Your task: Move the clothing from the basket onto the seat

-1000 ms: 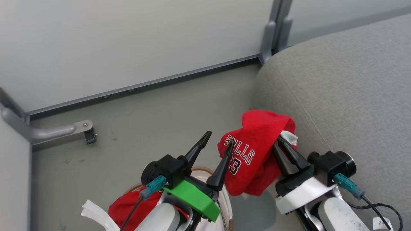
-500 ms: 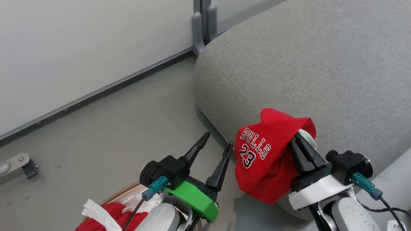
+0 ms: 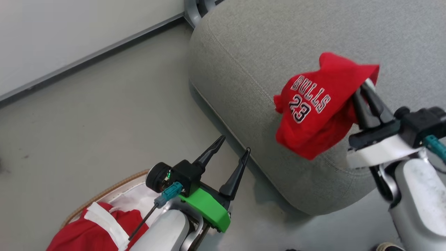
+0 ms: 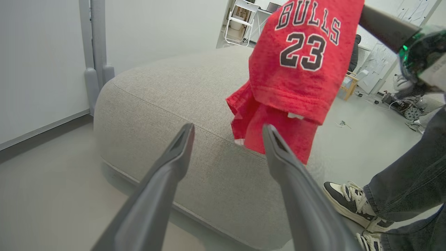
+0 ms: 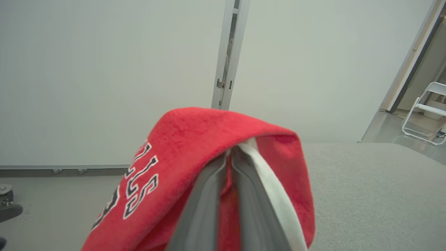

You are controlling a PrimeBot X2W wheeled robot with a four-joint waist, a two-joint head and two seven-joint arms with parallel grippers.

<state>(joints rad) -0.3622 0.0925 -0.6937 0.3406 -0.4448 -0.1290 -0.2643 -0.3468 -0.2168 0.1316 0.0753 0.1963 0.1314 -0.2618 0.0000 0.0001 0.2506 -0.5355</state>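
Note:
A red garment (image 3: pixel 317 111) lettered BULLS 23 hangs from my right gripper (image 3: pixel 362 87), which is shut on its fabric above the near edge of the grey seat (image 3: pixel 264 45). The left wrist view shows the same garment (image 4: pixel 299 66) dangling over the seat (image 4: pixel 167 94), and the right wrist view shows it (image 5: pixel 195 167) draped over my shut fingers. My left gripper (image 3: pixel 234 145) stands open and empty over the floor, left of the seat's corner. The basket (image 3: pixel 115 186) sits at the bottom left, with more red clothing (image 3: pixel 76 237) inside it.
A grey wall with a dark baseboard (image 3: pixel 90 57) runs along the left, and a metal post (image 3: pixel 195 8) stands behind the seat's corner. A person's leg and sneaker (image 4: pixel 352 202) are beside the seat. A white folding chair (image 5: pixel 425 111) stands far off.
The head camera swung right, so the seat takes up more of the view. My right gripper has gone further right with the garment, out over the seat. My left gripper stays open.

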